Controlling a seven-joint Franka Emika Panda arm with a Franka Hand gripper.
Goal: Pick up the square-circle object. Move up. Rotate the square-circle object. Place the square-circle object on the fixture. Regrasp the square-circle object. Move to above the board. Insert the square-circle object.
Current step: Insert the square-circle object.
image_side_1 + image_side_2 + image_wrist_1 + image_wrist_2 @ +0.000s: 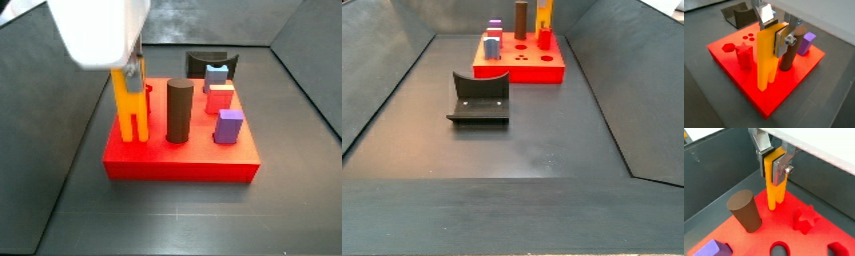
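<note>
Gripping the square-circle object upright, our fingers are pinching its top while its lower end is touching the board, left of the dark cylinder.

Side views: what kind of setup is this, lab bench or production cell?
Likely a lab peg-insertion test bin: dark walled enclosure, red board with shaped holes and pegs, black fixture on the floor. The gripper holds the square-circle object at the board.

Square-circle object: yellow-orange bar, upright, top clamped in gripper, lower end at the board's top. Board: thick red slab on the floor, holes and standing pegs on top. Fixture: black, concave top, empty, well apart from board.
</note>
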